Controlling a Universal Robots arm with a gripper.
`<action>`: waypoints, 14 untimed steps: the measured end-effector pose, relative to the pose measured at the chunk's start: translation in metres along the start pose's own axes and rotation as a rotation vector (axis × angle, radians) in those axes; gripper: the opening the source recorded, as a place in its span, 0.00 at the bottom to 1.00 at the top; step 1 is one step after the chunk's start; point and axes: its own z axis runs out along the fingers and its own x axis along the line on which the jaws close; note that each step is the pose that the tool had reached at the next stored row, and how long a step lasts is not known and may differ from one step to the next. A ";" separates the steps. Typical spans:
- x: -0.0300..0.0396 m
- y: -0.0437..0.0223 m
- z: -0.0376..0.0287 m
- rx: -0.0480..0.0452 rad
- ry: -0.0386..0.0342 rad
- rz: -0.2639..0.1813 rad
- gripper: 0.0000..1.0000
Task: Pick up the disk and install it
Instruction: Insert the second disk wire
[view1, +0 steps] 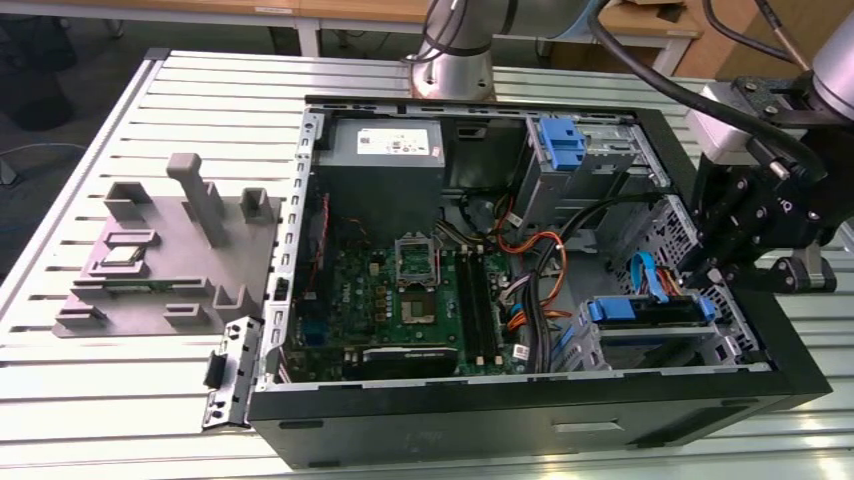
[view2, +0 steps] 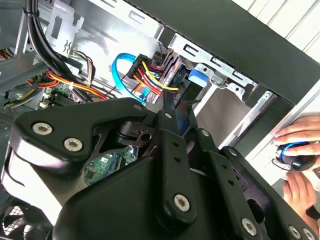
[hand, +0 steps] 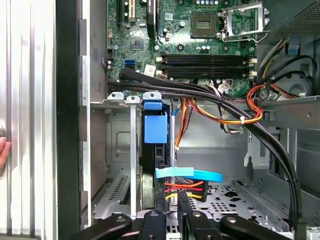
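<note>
- One disk (view1: 647, 310), blue rails showing, sits in the drive cage at the exterior view's right, near corner of the open computer case (view1: 534, 430).
- My gripper (view1: 727, 268) hangs just beside it, right over its cabled end; it is partly open.
- Someone's hand (view2: 300, 150) rests outside the case.

No print in these views can be made out except the DELL logo on the motherboard in the exterior view. The white sticker (view1: 384, 143) on the grey power supply box (view1: 383, 150) in the exterior view carries dark lines of text that stay unreadable. In the first wrist view, the motherboard (hand: 200, 45) bears small white markings near its sockets and slots, but none of them resolves into letters or numbers.
</note>
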 end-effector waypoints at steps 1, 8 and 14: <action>0.0000 0.0000 0.0000 0.0000 -0.0001 0.000 0.24; 0.0000 0.0067 0.0007 0.0009 0.0000 0.000 0.24; 0.0000 0.0071 -0.0036 0.0009 0.0001 0.000 0.24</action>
